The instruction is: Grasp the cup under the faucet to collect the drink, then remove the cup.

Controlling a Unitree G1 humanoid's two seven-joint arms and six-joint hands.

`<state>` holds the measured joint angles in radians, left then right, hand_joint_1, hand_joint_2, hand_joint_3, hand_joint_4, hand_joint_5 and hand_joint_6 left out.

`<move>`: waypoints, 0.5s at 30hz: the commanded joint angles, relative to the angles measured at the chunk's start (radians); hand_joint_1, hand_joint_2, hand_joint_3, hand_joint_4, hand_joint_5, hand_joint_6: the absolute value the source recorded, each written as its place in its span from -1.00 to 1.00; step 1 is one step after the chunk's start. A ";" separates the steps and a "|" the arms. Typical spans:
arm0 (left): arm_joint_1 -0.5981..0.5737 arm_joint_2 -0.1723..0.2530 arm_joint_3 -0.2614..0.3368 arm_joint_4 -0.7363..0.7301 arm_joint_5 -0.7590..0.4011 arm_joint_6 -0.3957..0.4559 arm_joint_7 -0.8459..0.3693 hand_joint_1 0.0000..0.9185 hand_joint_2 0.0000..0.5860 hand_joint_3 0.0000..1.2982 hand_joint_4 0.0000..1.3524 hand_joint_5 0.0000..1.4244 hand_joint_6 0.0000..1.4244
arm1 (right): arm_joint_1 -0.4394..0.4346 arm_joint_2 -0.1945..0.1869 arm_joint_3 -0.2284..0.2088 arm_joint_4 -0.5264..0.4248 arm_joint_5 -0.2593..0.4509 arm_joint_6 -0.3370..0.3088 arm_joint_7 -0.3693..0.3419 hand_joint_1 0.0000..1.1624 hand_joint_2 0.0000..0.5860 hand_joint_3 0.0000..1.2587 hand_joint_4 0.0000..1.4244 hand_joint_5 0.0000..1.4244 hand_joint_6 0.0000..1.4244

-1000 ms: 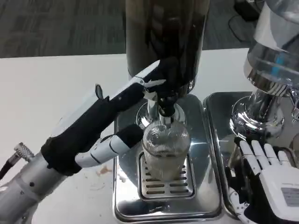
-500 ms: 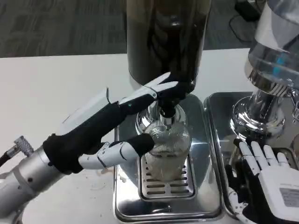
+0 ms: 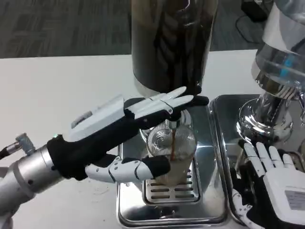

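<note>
While drink streams from the faucet (image 3: 175, 117), the left hand (image 3: 112, 131) brackets the upright cup (image 3: 172, 155) on the drip tray (image 3: 127, 212) at the counter (image 3: 57, 90)'s middle.

Spread fingers (image 3: 167, 101) reach over the cup's rim and the thumb touches its left side; whether they grip is unclear. This hand is nearer; the right hand (image 3: 279, 191) rests open on the neighbouring tray.

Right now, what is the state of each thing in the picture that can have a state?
cup: upright on the drip tray, nearly empty, a dark stream running into it
faucet: pouring
left hand: fingers over the faucet, thumb against the cup
right hand: resting flat, fingers apart, holding nothing
drip tray: under the cup
</note>
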<state>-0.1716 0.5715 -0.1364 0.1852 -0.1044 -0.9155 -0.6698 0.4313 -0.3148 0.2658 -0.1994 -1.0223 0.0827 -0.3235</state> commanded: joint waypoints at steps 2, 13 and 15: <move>-0.011 0.026 -0.043 -0.032 0.051 -0.037 -0.038 -1.00 -0.15 -0.87 -1.00 -0.85 -0.96 | -0.004 0.003 -0.004 0.006 0.010 0.007 -0.014 -0.37 0.91 -0.92 -1.00 -1.00 -1.00; -0.019 0.042 -0.054 -0.046 0.063 -0.036 -0.032 -1.00 -0.07 -0.84 -1.00 -0.85 -0.97 | 0.008 0.033 -0.057 -0.020 0.203 -0.058 0.003 -0.36 0.75 -0.90 -1.00 -1.00 -1.00; -0.019 0.041 -0.053 -0.046 0.064 -0.036 -0.028 -1.00 -0.06 -0.84 -1.00 -0.85 -0.97 | 0.011 0.044 -0.077 -0.024 0.299 -0.090 0.031 -0.37 0.63 -0.91 -1.00 -1.00 -1.00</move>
<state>-0.1952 0.6022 -0.1559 0.1625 -0.0745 -0.9169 -0.6686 0.4351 -0.2814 0.2099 -0.2085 -0.7971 0.0290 -0.3140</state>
